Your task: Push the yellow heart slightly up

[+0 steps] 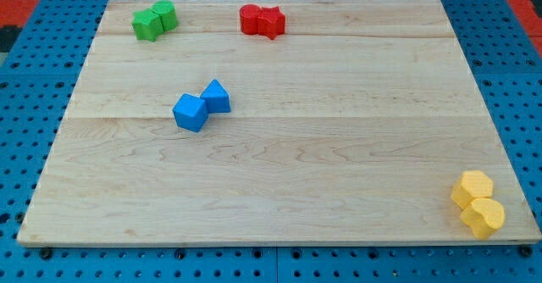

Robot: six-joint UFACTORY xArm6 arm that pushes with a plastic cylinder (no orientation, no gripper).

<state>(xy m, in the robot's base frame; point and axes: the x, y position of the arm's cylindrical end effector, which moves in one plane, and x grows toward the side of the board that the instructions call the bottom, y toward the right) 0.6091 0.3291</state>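
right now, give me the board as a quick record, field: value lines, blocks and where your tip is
board: wooden board on a blue pegboard
green blocks: two, touching, view's top left
red blocks: two, touching, top edge, right of the green pair
blue blocks: two, touching, left of centre
yellow blocks: two, touching, view's bottom right corner
yellow heart: which of the two yellow blocks it is cannot be told
my tip: not in view
task state: no contact with the yellow pair visible
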